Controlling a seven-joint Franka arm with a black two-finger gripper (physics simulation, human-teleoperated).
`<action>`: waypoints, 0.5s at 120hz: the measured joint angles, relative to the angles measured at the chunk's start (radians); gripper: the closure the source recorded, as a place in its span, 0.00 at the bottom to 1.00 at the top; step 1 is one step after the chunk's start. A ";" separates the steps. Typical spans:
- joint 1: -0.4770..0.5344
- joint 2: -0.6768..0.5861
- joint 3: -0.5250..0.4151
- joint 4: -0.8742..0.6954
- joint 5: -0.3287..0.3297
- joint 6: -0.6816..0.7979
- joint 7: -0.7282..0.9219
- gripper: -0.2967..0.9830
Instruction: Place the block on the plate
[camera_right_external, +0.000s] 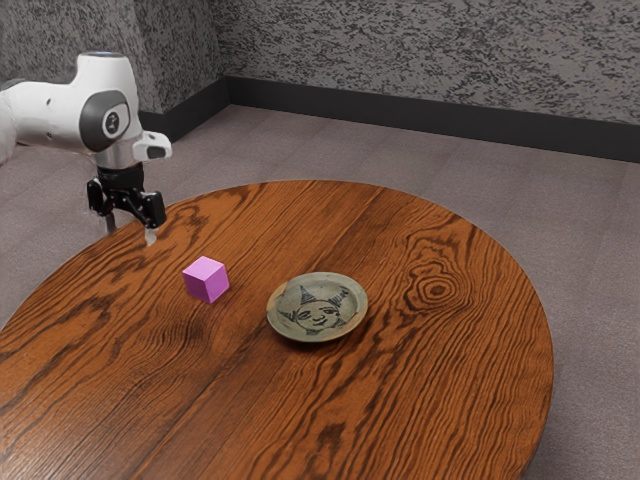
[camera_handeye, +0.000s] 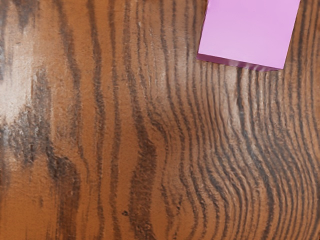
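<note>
Plate: round, shallow, grey-green with brownish patches at the rim (camera_right_external: 276, 303); rests flat on the table. The basin carries a dark painted face with pointed shapes around it.
Block: pink cube (camera_right_external: 206, 280); seated directly on the tabletop, outside the plate and apart from it, toward the exterior view's left. The wrist view presents its pale upper face and a darker side face.
Table: round, brown wood with dark, wavy grain (camera_right_external: 450, 380); supports the plate and the block.
Gripper: black, two-finger unit (camera_right_external: 130, 231); positioned at the table's edge, on the side of the block away from the plate. Fingers point downward, released, with a gap between the tips.
Clearance: the fingertips appear to be above the tabletop, though their height is hard to judge from this angle.
Arm: white with grey joint covers (camera_right_external: 50, 115); enters from the exterior view's left.
Surroundings: grey floor (camera_right_external: 590, 260), mottled grey wall (camera_right_external: 430, 60), dark baseboard (camera_right_external: 430, 122).
</note>
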 joint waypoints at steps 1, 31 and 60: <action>0.000 0.007 0.000 0.011 -0.003 0.000 0.002 0.23; 0.000 0.183 -0.003 0.245 -0.073 -0.007 0.056 0.23; 0.000 0.294 -0.012 0.336 -0.116 -0.008 0.094 0.23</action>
